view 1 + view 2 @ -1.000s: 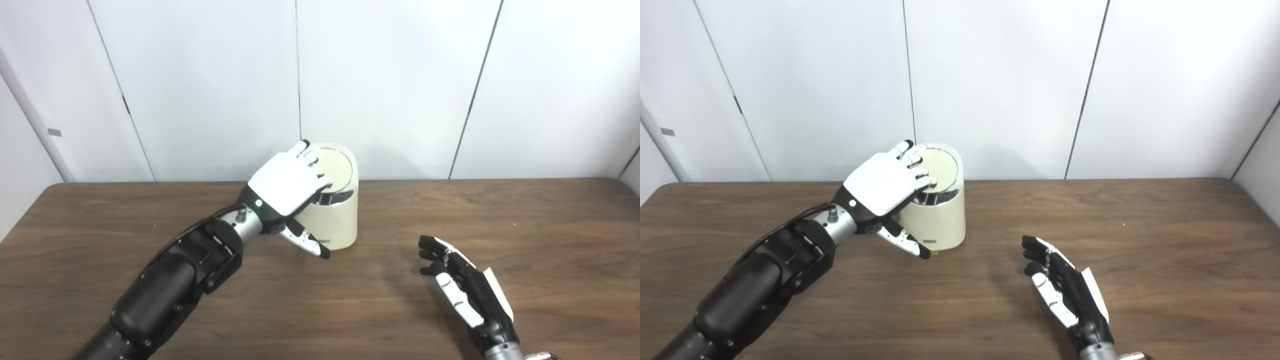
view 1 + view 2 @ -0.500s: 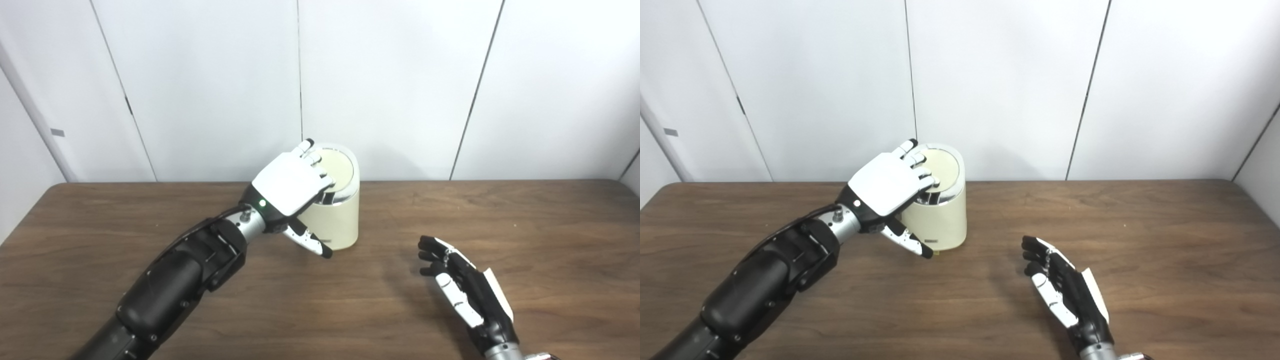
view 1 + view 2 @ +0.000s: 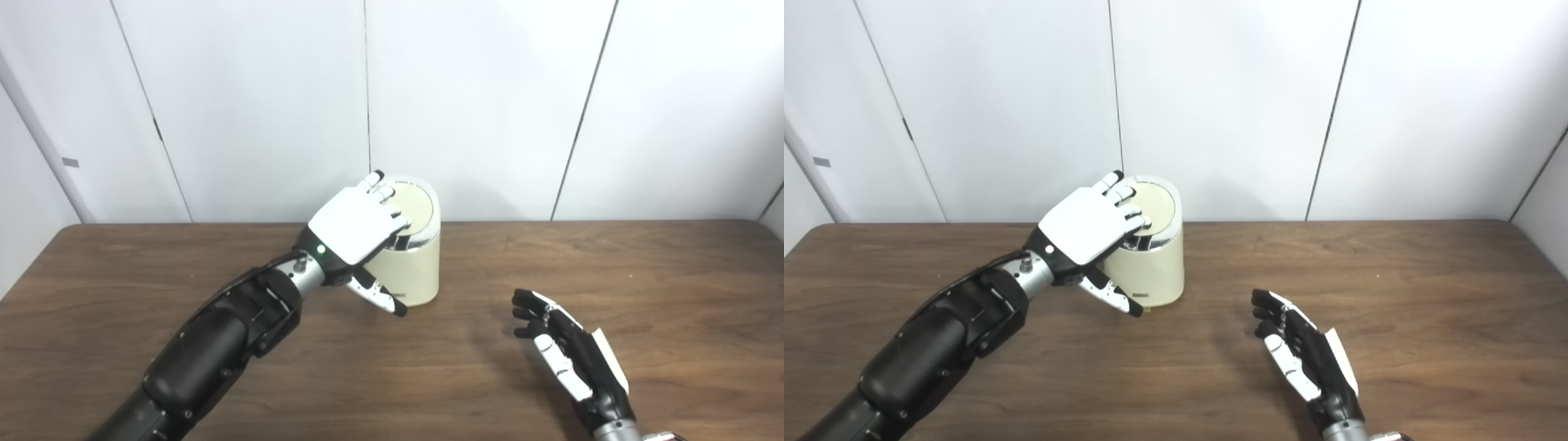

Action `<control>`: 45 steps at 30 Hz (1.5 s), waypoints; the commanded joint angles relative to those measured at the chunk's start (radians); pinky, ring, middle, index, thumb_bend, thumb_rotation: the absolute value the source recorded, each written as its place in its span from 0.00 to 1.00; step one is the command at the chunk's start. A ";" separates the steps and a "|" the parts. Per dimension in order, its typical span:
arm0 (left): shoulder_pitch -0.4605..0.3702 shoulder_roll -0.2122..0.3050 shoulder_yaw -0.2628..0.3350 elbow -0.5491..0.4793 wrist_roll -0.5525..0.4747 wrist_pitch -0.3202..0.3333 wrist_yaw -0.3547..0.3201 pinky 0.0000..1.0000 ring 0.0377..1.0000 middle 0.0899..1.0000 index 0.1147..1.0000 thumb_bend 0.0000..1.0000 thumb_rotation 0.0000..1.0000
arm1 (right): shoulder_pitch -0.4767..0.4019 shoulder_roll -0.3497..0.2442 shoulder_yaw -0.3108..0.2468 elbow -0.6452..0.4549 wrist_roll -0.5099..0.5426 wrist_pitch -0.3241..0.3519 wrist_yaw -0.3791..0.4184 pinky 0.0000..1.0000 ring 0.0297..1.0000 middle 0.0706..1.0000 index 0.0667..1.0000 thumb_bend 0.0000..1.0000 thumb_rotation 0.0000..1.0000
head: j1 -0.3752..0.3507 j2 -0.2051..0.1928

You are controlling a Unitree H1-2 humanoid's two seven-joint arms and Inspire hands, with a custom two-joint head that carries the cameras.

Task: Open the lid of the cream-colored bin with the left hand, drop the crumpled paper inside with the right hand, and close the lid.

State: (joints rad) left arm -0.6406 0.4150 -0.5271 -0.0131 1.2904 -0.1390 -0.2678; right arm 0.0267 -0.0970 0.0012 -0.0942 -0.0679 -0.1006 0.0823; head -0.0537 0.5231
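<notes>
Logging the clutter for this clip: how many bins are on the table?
1. The cream bin stands at the table's far edge near the wall, with the left hand resting on its lid.

Left hand (image 3: 355,225) raised, palm down, fingers (image 3: 381,195) extended forward, thumb angled downward. Right hand (image 3: 1304,357) low, empty, fingers loosely spread and curled.

Bare table (image 3: 643,269) lies open between the right hand (image 3: 566,352) and the bin (image 3: 416,269), whose lid (image 3: 413,208) the left hand (image 3: 355,223) partly covers.

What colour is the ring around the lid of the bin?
Shiny silver, like chrome, around the cream lid of the bin. The right eye view shows it best.
</notes>
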 commanded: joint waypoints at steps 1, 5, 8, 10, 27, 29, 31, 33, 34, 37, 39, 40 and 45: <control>0.011 0.009 -0.001 0.014 0.026 0.021 -0.033 1.00 0.90 0.81 0.80 0.97 0.80 | -0.019 -0.003 0.002 -0.012 0.007 -0.015 -0.003 0.71 0.82 0.82 0.79 0.21 0.71 | -0.004 0.002; 0.027 -0.010 0.023 -0.021 0.038 0.053 0.006 1.00 0.90 0.81 0.81 0.91 0.79 | -0.018 -0.005 0.002 -0.016 0.004 -0.014 -0.003 0.71 0.82 0.82 0.79 0.20 0.70 | 0.003 0.004; 0.022 -0.031 0.054 -0.068 0.040 0.085 -0.006 1.00 0.92 0.85 0.84 0.86 0.84 | -0.018 -0.005 0.003 -0.016 -0.001 -0.011 -0.005 0.70 0.81 0.82 0.79 0.21 0.70 | 0.002 0.003; 0.013 -0.045 0.077 -0.086 0.035 0.101 -0.003 1.00 0.93 0.86 0.85 0.85 0.85 | -0.017 -0.006 0.005 -0.016 -0.003 -0.010 -0.004 0.70 0.82 0.82 0.80 0.21 0.71 | 0.000 0.001; 0.018 -0.124 0.250 -0.228 -0.051 0.172 -0.007 1.00 1.00 0.95 0.94 0.80 0.85 | -0.022 -0.004 0.010 -0.005 -0.004 -0.020 -0.004 0.70 0.82 0.83 0.81 0.19 0.68 | 0.001 -0.004; 0.032 -0.146 0.280 -0.247 -0.122 0.184 -0.015 1.00 0.99 0.92 0.94 0.78 0.88 | -0.022 -0.002 0.009 -0.003 -0.002 -0.024 -0.006 0.71 0.82 0.82 0.80 0.20 0.67 | -0.001 -0.004; 0.054 -0.178 0.324 -0.265 -0.241 0.189 0.002 1.00 0.95 0.89 0.91 0.74 0.90 | -0.023 0.000 0.008 -0.002 0.002 -0.022 -0.007 0.72 0.82 0.82 0.80 0.19 0.67 | -0.003 -0.004; 0.088 -0.217 0.381 -0.293 -0.402 0.200 0.014 0.83 0.88 0.84 0.84 0.65 0.93 | -0.025 0.003 0.005 0.003 0.009 -0.024 -0.007 0.74 0.82 0.82 0.80 0.18 0.68 | -0.003 -0.004; 0.111 -0.242 0.417 -0.310 -0.506 0.203 0.024 0.79 0.87 0.83 0.83 0.63 0.93 | -0.025 0.004 0.004 0.004 0.013 -0.025 -0.008 0.75 0.82 0.82 0.80 0.18 0.71 | 0.000 -0.003; 0.176 -0.309 0.507 -0.342 -0.778 0.184 0.052 0.67 0.79 0.79 0.77 0.52 0.95 | -0.026 0.005 0.002 0.004 0.010 -0.026 -0.011 0.76 0.82 0.82 0.80 0.20 0.80 | 0.001 -0.004; 0.203 -0.330 0.535 -0.353 -0.879 0.173 0.052 0.68 0.79 0.78 0.77 0.46 0.99 | -0.026 0.005 0.003 0.004 0.006 -0.029 -0.012 0.76 0.82 0.82 0.80 0.20 0.81 | 0.001 -0.003; 0.222 -0.342 0.549 -0.361 -0.936 0.172 0.049 0.69 0.79 0.78 0.77 0.44 0.99 | -0.027 0.005 0.003 0.006 0.007 -0.032 -0.011 0.76 0.83 0.82 0.80 0.20 0.82 | 0.001 -0.003; 0.322 -0.363 0.581 -0.375 -1.097 0.129 0.067 0.70 0.78 0.76 0.74 0.27 1.00 | -0.029 0.005 -0.002 0.015 0.024 -0.046 -0.008 0.76 0.83 0.83 0.80 0.20 0.79 | 0.005 -0.004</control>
State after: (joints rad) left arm -0.3048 0.0468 0.0533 -0.3616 0.2278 0.0274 -0.2233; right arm 0.0183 -0.0960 0.0018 -0.0865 -0.0597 -0.1069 0.0822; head -0.0476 0.5185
